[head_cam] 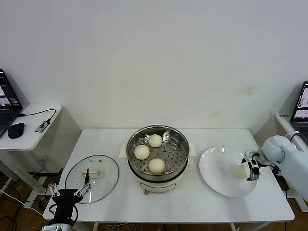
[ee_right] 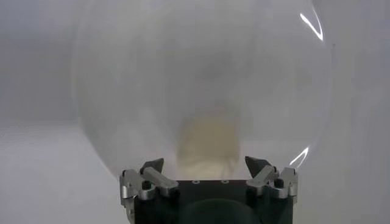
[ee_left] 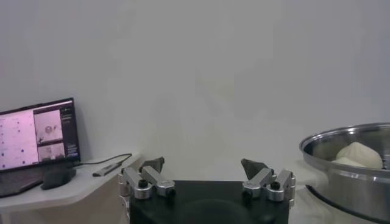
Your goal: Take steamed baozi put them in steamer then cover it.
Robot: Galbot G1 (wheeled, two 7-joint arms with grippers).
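Note:
The steamer [head_cam: 180,144] stands mid-table with three baozi on its perforated tray: one at the back [head_cam: 155,140], one at the left [head_cam: 141,152] and one at the front [head_cam: 156,166]. A fourth baozi [head_cam: 240,171] lies on the white plate [head_cam: 219,168] at the right. My right gripper [head_cam: 250,167] is open, low over the plate, with its fingers either side of that baozi [ee_right: 207,146] and not touching it. The glass cover [head_cam: 92,172] lies flat on the table left of the steamer. My left gripper [head_cam: 72,192] is open and empty at the table's front left edge.
A side table at the far left holds a laptop [ee_left: 36,131], a mouse [head_cam: 16,130] and a cabled device [head_cam: 43,126]. Another laptop [head_cam: 301,108] stands at the far right. The steamer's rim [ee_left: 350,176] shows in the left wrist view.

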